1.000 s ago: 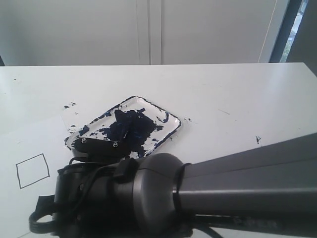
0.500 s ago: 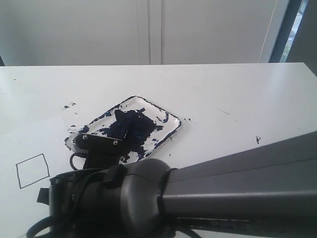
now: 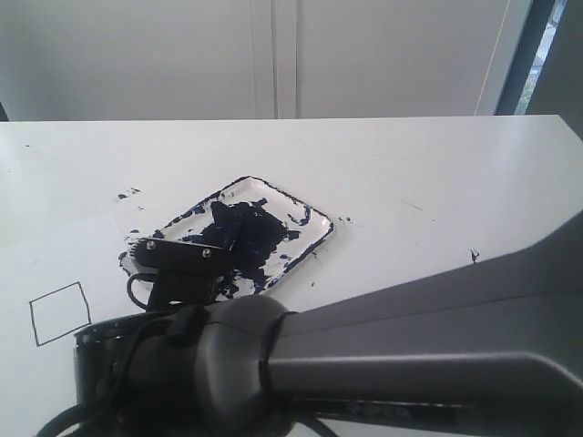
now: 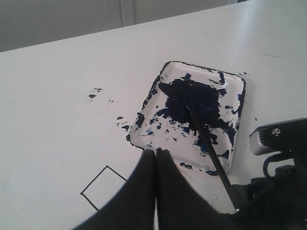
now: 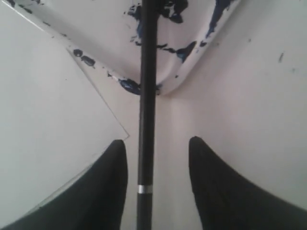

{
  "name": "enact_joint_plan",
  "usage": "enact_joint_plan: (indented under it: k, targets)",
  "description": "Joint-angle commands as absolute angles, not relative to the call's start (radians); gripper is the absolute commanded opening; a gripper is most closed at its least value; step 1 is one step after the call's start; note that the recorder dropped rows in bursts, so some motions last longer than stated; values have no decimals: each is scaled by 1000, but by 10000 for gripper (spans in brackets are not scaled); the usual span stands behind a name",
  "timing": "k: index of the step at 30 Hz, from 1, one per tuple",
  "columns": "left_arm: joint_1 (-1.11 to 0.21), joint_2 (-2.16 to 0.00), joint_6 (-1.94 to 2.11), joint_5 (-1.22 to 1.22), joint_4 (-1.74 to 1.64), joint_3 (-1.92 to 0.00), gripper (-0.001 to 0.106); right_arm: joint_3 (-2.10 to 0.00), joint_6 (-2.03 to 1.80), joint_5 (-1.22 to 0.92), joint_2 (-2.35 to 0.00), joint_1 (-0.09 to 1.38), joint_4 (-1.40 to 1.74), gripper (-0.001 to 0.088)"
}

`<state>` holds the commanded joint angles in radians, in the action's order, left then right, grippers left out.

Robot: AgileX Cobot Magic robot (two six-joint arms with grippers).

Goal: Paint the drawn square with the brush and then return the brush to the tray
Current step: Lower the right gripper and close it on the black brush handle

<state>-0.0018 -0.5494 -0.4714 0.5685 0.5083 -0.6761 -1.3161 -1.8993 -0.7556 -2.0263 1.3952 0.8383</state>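
- The tray (image 3: 312, 217) was a shallow white rectangle with rounded corners and a dark rim. It sat slightly turned on the smooth white table (image 3: 410, 173), and its floor was smeared with a thick blue-black blob and scattered flecks.
- The brush (image 4: 201, 134) was a thin, straight black stick. Its dark bristles lay in the paint blob, and its handle ran out over a corner of the tray towards the right arm.
- A narrow silvery band (image 5: 145, 189) ringed the handle outside the tray.
- The right gripper (image 5: 157, 143) had its two matte black fingers spread apart on either side of the handle. The handle lay nearer one finger, with a clear gap to the other.
- The left gripper (image 4: 154, 154) had its dark, tapered fingers pressed together with nothing between them.
- The drawn square (image 3: 59, 312) was a thin black outline, slightly tilted and unfilled. It was on a flat white paper sheet (image 3: 64, 255) beside the tray.
- Small dark paint splatters dotted the table around the tray.
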Motion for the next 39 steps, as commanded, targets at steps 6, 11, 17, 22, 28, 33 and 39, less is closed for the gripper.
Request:
enact_joint_plan:
  k: [6, 11, 17, 22, 28, 33, 39]
  targets:
    - [-2, -549, -471, 568, 508, -676, 3, -1316, -1914, -754, -2047, 1395, 843, 406]
    - [-2, -549, -471, 568, 508, -676, 3, -1316, -1929, -754, -2072, 1395, 845, 406]
    - [-2, -549, -471, 568, 508, -676, 3, -1316, -1962, -739, -2085, 1395, 858, 394]
    - [-2, -549, -471, 568, 508, -676, 3, -1316, -1983, -728, -2085, 1395, 894, 317]
    - [-2, -549, -471, 568, 508, -676, 3, -1316, -1985, -728, -2085, 1395, 896, 301]
    - [-2, -549, -471, 568, 508, -676, 3, -1316, -1993, -740, -2086, 1395, 914, 301]
    - [-2, -549, -471, 568, 508, -676, 3, -1316, -2004, -740, -2095, 1395, 922, 301]
